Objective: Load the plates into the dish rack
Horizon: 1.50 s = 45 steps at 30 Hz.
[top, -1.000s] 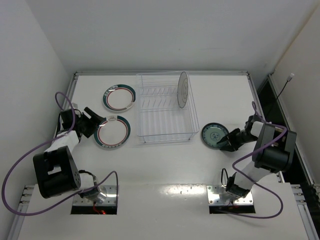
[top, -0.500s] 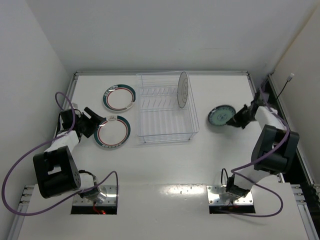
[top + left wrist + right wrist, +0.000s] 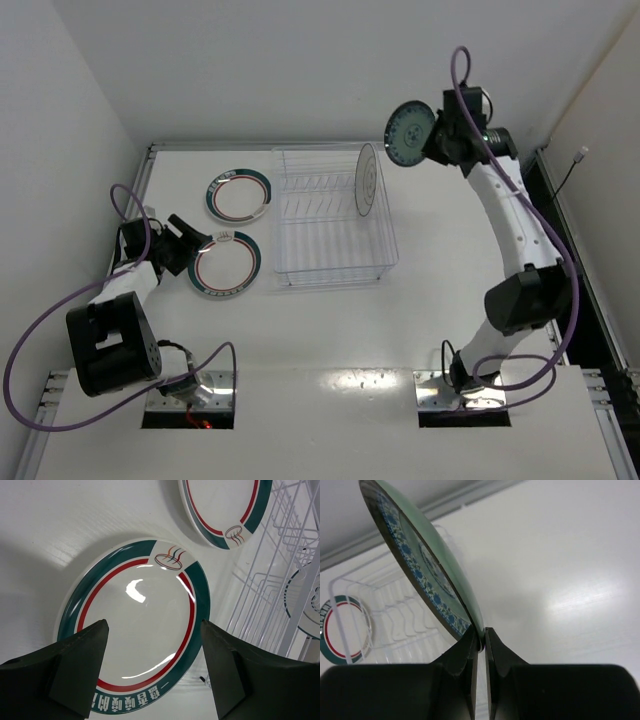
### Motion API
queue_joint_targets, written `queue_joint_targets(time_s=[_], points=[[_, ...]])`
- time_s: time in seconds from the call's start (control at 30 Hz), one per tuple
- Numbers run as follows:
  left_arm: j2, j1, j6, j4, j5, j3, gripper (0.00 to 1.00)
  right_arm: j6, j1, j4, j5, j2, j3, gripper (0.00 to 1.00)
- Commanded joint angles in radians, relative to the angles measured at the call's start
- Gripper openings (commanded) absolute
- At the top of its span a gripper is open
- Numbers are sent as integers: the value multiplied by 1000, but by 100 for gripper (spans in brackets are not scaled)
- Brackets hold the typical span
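Observation:
My right gripper (image 3: 436,135) is shut on the rim of the small teal-patterned plate (image 3: 408,132) and holds it on edge high above the table, to the right of the clear dish rack (image 3: 330,262); the right wrist view shows the plate (image 3: 420,570) pinched at my jaws (image 3: 481,642). The dark-ringed white plate (image 3: 366,179) stands upright in the rack's right side. Two teal-rimmed, red-ringed plates lie flat left of the rack, one nearer (image 3: 226,264) and one farther (image 3: 238,196). My left gripper (image 3: 188,243) is open, its jaws at the left edge of the nearer plate (image 3: 135,620).
The rack's wire ribs (image 3: 280,580) show at the right of the left wrist view. A raised rail (image 3: 320,146) runs along the table's far edge, with white walls around. Purple cables loop beside both arms.
My right arm has lifted the teal-patterned plate off the table right of the rack and swung it up and back, turning it on edge. The left arm has not moved.

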State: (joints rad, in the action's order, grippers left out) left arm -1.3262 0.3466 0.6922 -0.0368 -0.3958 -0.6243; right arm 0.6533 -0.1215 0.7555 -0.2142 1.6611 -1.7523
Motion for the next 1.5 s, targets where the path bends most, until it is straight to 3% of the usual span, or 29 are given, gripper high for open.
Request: queue_joint_targets(time_s=[0.0, 0.13, 0.3, 0.43, 0.63, 1.1, 1.27, 1.47], points=[[1, -6, -6, 17, -14, 3, 71, -55, -101, 106, -235, 116, -231, 0], [-8, -6, -6, 17, -14, 3, 71, -98, -234, 211, -323, 276, -509, 0], [-8, -6, -6, 6, -14, 12, 71, -129, -282, 346, -367, 466, -707, 0], [2, -40, 3, -18, -14, 21, 71, -106, -337, 302, -464, 428, -557, 0], [2, -124, 12, -29, 0, 31, 71, -24, -437, 350, -648, 491, -607, 0], [-10, -133, 32, -29, -55, 40, 71, 77, -513, 404, -915, 623, -630, 0], [-10, -133, 41, -20, -55, 40, 71, 89, -514, 395, -920, 641, -595, 0], [12, -133, 41, -20, -55, 49, 71, 100, -523, 360, -806, 709, -547, 0]])
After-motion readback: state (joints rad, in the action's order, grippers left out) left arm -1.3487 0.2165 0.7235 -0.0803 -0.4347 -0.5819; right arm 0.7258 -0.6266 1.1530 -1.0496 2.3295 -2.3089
